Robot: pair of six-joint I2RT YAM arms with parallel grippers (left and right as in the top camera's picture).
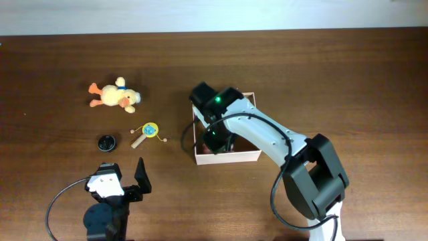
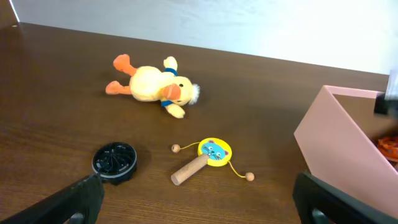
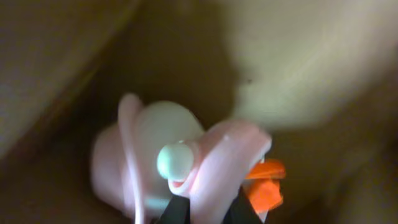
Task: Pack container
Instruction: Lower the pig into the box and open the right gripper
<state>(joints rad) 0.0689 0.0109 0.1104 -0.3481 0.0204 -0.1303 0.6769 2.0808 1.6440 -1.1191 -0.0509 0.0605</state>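
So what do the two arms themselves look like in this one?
Right arm: white links between bulky black joints, a green light near the wrist, a black cable looping alongside. Left arm: black joint, white wrist block, black-fingered left hand, black cable too.

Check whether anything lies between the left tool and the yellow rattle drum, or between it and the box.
Nothing visible: bare table runs from the open left tool to the rattle drum and on to the container. The black cap lies aside. The right arm, though, reaches into the container.
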